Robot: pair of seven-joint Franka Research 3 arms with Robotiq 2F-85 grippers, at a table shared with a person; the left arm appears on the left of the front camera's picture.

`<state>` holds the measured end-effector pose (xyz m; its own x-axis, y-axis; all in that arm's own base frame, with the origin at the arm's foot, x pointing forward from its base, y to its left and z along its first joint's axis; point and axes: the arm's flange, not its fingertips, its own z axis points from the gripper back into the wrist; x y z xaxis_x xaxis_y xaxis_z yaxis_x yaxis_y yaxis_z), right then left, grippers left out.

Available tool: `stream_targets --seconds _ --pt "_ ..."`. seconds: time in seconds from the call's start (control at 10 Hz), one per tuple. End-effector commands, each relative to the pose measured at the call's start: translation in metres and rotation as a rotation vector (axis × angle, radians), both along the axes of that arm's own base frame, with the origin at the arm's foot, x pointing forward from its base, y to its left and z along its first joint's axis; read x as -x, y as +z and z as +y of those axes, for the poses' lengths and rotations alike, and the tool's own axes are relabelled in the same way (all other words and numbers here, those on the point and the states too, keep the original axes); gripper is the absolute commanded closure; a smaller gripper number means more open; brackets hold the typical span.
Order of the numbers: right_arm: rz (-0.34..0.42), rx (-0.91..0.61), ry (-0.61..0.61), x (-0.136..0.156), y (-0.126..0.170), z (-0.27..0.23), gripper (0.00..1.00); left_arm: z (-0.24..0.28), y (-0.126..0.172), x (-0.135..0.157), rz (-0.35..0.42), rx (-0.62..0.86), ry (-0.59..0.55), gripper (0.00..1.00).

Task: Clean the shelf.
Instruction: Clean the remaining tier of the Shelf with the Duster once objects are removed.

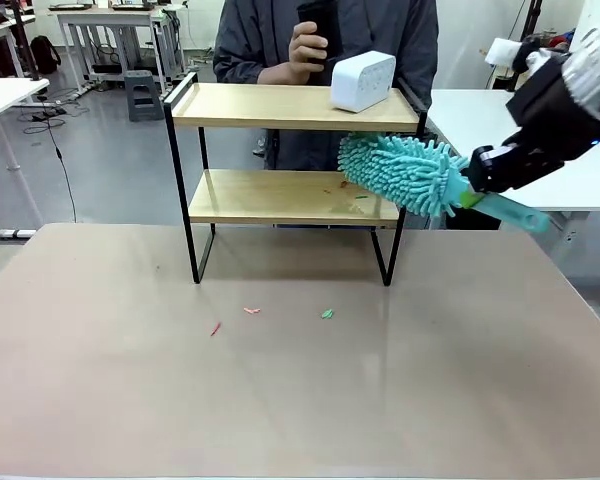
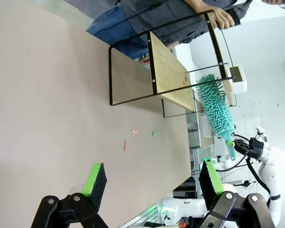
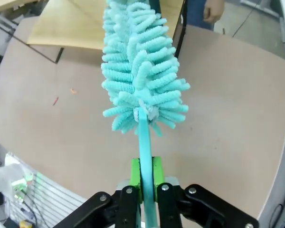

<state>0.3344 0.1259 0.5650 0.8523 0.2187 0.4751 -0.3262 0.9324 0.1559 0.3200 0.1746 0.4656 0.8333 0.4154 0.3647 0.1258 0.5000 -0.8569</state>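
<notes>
**Teal duster (image 1: pixel 405 172) at the right end of the shelf (image 1: pixel 280 105)**

We note the shelf at the far edge of the surface (image 1: pixel 430 380), about mid-width. Right tool (image 3: pixel 146 176) pinches the duster handle, with the fluffy head between the two boards at the shelf's right end. Left tool (image 2: pixel 152 179) is spread wide over the surface, holding nothing. White box (image 1: pixel 362 80) sits on the top board's right end. Small scraps (image 1: pixel 327 314) lie on the surface before the shelf.

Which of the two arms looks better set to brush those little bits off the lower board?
The right. The right gripper is shut on the duster, whose head sits at the shelf's lower board near the bits. The left gripper hangs open and empty.
</notes>
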Motion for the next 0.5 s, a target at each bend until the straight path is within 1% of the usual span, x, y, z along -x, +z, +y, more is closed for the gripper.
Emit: stream_targets --seconds 0.0,0.1,0.2,0.3,0.4 --pt "-0.022 0.042 -0.058 -0.009 -0.015 0.019 0.88 -0.001 -0.001 -0.001 -0.03 0.009 -0.001 0.0" --pt "-0.023 0.048 -0.081 -0.012 -0.023 0.026 0.88 -0.001 -0.001 -0.001 -0.03 0.009 -0.001 0.0" --pt "-0.04 0.064 -0.115 -0.015 -0.03 0.03 0.88 -0.001 -0.001 -0.001 -0.03 0.009 -0.001 0.0" --pt "-0.043 0.042 -0.129 -0.017 -0.036 0.034 0.88 -0.001 -0.001 -0.001 -0.03 0.009 -0.001 0.0" --pt "-0.033 0.058 -0.129 -0.019 -0.043 0.039 0.88 -0.001 -0.001 -0.001 -0.03 0.009 -0.001 0.0"
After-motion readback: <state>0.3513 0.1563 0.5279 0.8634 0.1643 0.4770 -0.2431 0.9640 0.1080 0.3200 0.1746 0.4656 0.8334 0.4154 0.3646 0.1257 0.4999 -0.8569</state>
